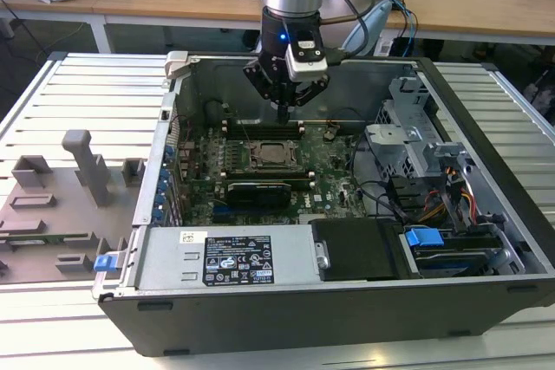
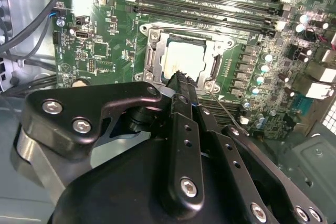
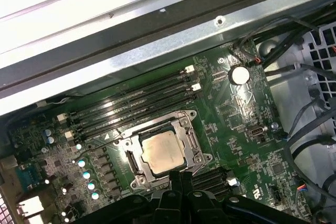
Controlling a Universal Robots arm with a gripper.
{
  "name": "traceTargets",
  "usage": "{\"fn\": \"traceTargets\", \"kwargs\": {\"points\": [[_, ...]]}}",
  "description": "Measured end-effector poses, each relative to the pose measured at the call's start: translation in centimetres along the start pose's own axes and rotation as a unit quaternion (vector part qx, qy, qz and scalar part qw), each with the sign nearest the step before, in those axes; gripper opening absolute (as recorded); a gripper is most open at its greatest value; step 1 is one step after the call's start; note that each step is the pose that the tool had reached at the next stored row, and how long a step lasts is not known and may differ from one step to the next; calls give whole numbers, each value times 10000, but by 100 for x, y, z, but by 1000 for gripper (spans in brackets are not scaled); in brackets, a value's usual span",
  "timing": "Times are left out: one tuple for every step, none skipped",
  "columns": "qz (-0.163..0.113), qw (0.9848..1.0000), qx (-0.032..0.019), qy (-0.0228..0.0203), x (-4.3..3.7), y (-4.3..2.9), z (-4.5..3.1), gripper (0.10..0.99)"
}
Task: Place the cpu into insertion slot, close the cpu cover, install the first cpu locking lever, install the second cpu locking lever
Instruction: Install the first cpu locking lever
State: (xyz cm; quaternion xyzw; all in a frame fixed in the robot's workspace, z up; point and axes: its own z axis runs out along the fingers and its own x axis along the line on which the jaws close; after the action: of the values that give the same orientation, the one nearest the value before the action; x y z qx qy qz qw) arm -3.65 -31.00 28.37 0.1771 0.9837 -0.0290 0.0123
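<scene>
Grey steel case (image 1: 260,318) is carried on the slatted worktop (image 1: 69,84). At the middle of its green motherboard (image 1: 334,162), the insertion slot (image 1: 270,155) is framed by the lowered cpu cover (image 3: 185,128). The cpu (image 3: 161,150), square and without a long axis, is seated flat, top upward, just below the claw (image 1: 284,113), whose tips are pinched together, empty.

We count one cpu (image 3: 161,152), one insertion slot (image 3: 137,153) around it and one cpu cover (image 3: 157,124). We see one green motherboard (image 3: 247,129), one computer case (image 1: 260,318), one round coin battery (image 3: 239,74), one gripper (image 1: 284,116) and two blue plastic tabs (image 1: 106,262) (image 1: 422,236).
</scene>
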Motion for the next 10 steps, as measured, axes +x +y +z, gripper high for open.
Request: {"fn": "traceTargets", "kwargs": {"points": [[-30,10000,-1,-1,0,0,0,106],[-54,10000,-2,-3,0,0,0,106],[-89,10000,-3,-5,0,0,0,106],[-122,9999,-4,-6,0,0,0,106],[-142,9999,-5,-7,0,0,0,106],[-176,9998,-6,-9,0,0,0,106],[-210,9998,-7,-11,0,0,0,106],[-237,9997,-8,-12,0,0,0,106],[-271,9996,-10,-14,0,0,0,106],[-293,9996,-10,-15,0,0,0,106]]}}
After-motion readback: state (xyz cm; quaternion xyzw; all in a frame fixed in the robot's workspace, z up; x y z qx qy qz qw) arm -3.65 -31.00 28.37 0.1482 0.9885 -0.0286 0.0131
